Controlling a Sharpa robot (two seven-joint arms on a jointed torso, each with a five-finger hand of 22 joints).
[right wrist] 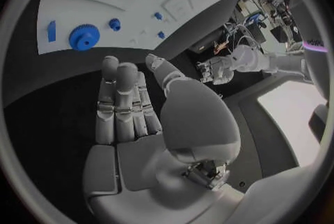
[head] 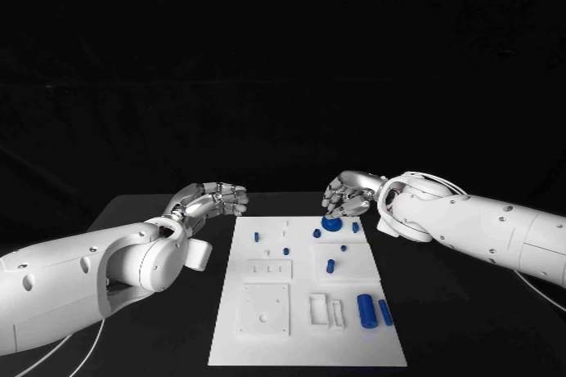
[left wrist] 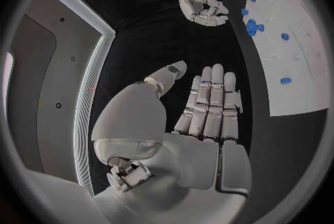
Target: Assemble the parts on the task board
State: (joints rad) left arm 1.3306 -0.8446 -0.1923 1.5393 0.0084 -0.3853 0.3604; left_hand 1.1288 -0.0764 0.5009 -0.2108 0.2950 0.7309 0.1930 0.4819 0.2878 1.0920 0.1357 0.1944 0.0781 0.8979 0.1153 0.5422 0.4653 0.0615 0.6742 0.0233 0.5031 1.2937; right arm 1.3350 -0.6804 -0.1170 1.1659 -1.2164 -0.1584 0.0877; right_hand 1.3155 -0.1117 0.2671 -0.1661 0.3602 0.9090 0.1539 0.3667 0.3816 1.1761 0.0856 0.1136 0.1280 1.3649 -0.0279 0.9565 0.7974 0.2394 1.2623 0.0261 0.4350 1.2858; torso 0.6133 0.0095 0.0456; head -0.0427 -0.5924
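Observation:
The white task board [head: 309,328] lies in the middle of the black table. A blue gear [head: 331,224] sits near its far edge, with small blue pegs [head: 330,266] scattered in front of and beside it. Two blue cylinders [head: 365,308] lie side by side at the board's right. My right hand [head: 350,195] hovers just beyond the gear, holding nothing; the right wrist view shows its fingers [right wrist: 118,96] stretched toward the gear [right wrist: 83,36] without touching it. My left hand [head: 213,201] is off the board's far left corner, and it too holds nothing, its fingers [left wrist: 209,101] straight and together.
Raised white fixtures and recesses [head: 267,307] cover the board's near half. Black table surrounds the board on both sides. The left wrist view shows the right hand [left wrist: 202,6] and the gear [left wrist: 251,27]; the right wrist view shows the left hand [right wrist: 212,71].

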